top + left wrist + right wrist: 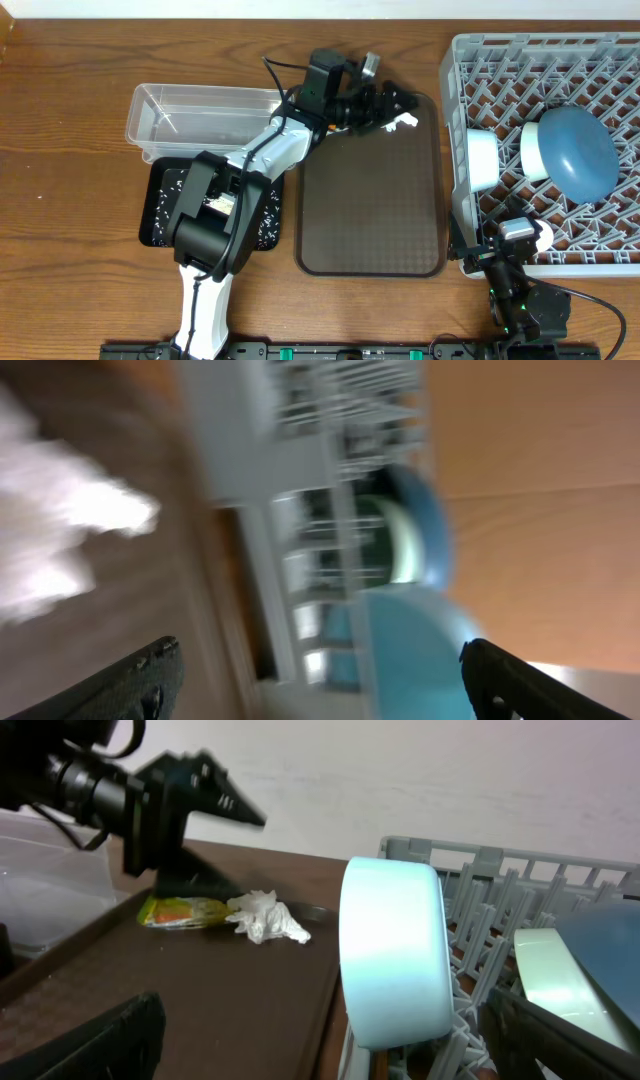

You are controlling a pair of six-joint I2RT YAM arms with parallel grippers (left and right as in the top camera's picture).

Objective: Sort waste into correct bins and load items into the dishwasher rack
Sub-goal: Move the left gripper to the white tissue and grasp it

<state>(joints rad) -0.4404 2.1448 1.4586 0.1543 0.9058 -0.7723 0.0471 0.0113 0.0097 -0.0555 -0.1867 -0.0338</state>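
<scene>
The crumpled white tissue (405,121) and the yellow-green wrapper (180,910) lie at the far end of the brown serving tray (370,200). The tissue also shows in the right wrist view (265,916). My left gripper (390,102) hovers open just over them; its own view is blurred (318,660). The grey rack (600,60) holds the white bowl (482,158), the pale-green bowl (533,150) and the dark-blue bowl (578,150), all on edge. My right gripper (512,252) is open and empty at the rack's front left corner (320,1025). A white cup shows in the rack beside my right gripper; chopsticks are out of view.
The clear tub (200,112) stands at the back left. The black tray (160,205) lies in front of it, with white rice grains scattered in it, partly under my left arm. The tray's middle is bare.
</scene>
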